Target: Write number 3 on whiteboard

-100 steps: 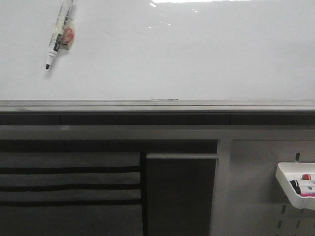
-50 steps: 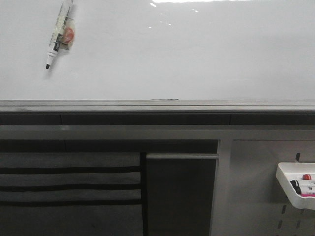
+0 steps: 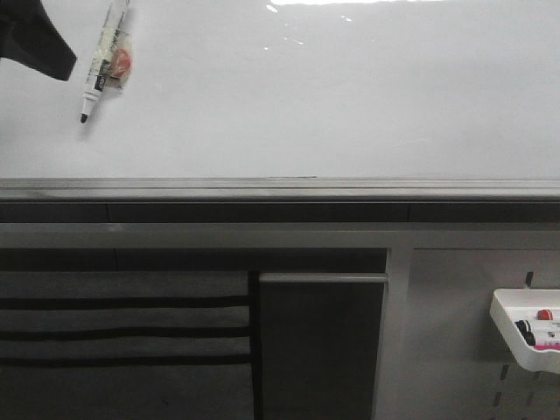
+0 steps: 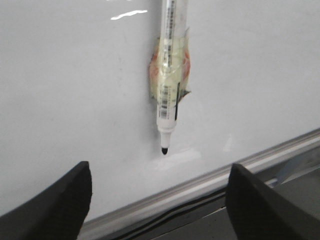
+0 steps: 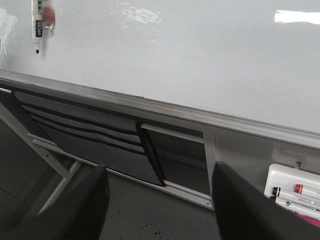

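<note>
The whiteboard (image 3: pixel 332 96) is glossy white and fills the upper half of the front view, with a grey ledge (image 3: pixel 280 188) below it. No number 3 shows on it. A white marker with a black tip (image 3: pixel 103 61) hangs on the board at the upper left, held by tape, tip down. It also shows in the left wrist view (image 4: pixel 170 75) and the right wrist view (image 5: pixel 37 25). My left gripper (image 4: pixel 159 172) is open and empty, facing the board just below the marker's tip. A dark part of it (image 3: pixel 39 39) shows left of the marker. My right gripper (image 5: pixel 160 172) is open and empty, away from the board.
A small white tray (image 3: pixel 525 337) with several markers hangs on the panel at the lower right, also in the right wrist view (image 5: pixel 295 192). Dark slatted panels (image 3: pixel 122 332) and a grey frame lie under the ledge.
A dark part of my left gripper has come into the front view at the top left, next to the marker. The marker and board have not changed.
</note>
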`<move>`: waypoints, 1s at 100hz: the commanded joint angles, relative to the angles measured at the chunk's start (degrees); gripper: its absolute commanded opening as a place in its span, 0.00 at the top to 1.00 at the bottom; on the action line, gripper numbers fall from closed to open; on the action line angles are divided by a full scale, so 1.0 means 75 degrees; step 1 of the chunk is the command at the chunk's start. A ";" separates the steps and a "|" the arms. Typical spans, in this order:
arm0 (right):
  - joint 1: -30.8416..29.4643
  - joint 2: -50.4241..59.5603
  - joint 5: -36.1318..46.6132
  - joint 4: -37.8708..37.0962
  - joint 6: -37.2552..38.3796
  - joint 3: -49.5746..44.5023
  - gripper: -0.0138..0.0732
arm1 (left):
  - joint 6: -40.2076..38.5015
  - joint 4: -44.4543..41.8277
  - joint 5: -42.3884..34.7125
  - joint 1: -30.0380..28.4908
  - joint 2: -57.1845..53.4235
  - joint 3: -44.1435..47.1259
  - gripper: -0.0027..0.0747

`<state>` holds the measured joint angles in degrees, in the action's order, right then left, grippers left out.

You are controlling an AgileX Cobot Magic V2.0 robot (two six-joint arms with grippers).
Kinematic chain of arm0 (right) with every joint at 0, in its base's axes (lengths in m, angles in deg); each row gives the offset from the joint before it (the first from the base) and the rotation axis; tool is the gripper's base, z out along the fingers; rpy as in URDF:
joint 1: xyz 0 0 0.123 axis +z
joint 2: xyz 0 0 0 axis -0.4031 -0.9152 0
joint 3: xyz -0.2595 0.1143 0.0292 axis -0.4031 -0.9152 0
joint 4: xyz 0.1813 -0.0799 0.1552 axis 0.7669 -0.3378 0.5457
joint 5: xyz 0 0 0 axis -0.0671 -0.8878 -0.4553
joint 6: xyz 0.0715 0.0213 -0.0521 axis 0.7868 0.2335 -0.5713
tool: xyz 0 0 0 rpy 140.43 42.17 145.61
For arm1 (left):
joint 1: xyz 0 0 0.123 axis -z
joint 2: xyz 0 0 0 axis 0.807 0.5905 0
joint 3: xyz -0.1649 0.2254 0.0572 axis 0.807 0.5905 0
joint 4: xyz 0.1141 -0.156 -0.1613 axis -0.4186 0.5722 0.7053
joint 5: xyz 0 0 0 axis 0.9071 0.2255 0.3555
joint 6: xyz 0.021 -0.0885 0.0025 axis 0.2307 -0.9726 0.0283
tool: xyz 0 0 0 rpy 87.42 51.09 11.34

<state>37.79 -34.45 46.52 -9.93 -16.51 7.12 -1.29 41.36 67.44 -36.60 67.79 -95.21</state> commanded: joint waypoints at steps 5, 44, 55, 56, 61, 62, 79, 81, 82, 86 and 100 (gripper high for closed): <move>0.0020 -0.0065 0.0584 0.0144 -0.0094 0.0259 0.38 | 0.0019 -0.0049 -0.0840 0.0077 0.0496 -0.0566 0.30; 0.0020 -0.0065 0.0584 0.0144 -0.0094 0.0259 0.38 | 0.0019 -0.0049 -0.1770 0.0128 0.1550 -0.0933 0.31; 0.0020 -0.0065 0.0584 0.0144 -0.0094 0.0259 0.38 | 0.0019 -0.0076 -0.1956 0.0144 0.1572 -0.0933 0.39; 0.0020 -0.0065 0.0584 0.0144 -0.0094 0.0259 0.38 | 0.0019 -0.0081 -0.1953 0.0144 0.1572 -0.0933 0.40; 0.0020 -0.0065 0.0584 0.0144 -0.0094 0.0259 0.38 | 0.0019 -0.0157 -0.1992 0.0144 0.1572 -0.0933 0.45; 0.0020 -0.0065 0.0584 0.0144 -0.0094 0.0259 0.38 | 0.0019 -0.0178 -0.1992 0.0144 0.1572 -0.0933 0.47; 0.0020 -0.0065 0.0584 0.0144 -0.0094 0.0259 0.38 | 0.0019 -0.0193 -0.1928 0.0144 0.1572 -0.0933 0.58; 0.0020 -0.0065 0.0584 0.0144 -0.0094 0.0259 0.38 | 0.0019 -0.0193 -0.1911 0.0144 0.1572 -0.0933 0.59; 0.0020 -0.0065 0.0584 0.0144 -0.0094 0.0259 0.38 | 0.0019 -0.0193 -0.1898 0.0144 0.1572 -0.0933 0.59; 0.0020 -0.0065 0.0598 0.0144 -0.0094 0.0259 0.38 | 0.0019 -0.0193 -0.1881 0.0144 0.1572 -0.0933 0.59; 0.0020 -0.0065 0.0594 0.0144 -0.0094 0.0259 0.38 | 0.0019 -0.0193 -0.1881 0.0144 0.1572 -0.0933 0.62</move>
<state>37.79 -34.45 46.74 -9.93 -16.65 7.12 -0.96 39.92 57.08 -35.99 81.40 -100.24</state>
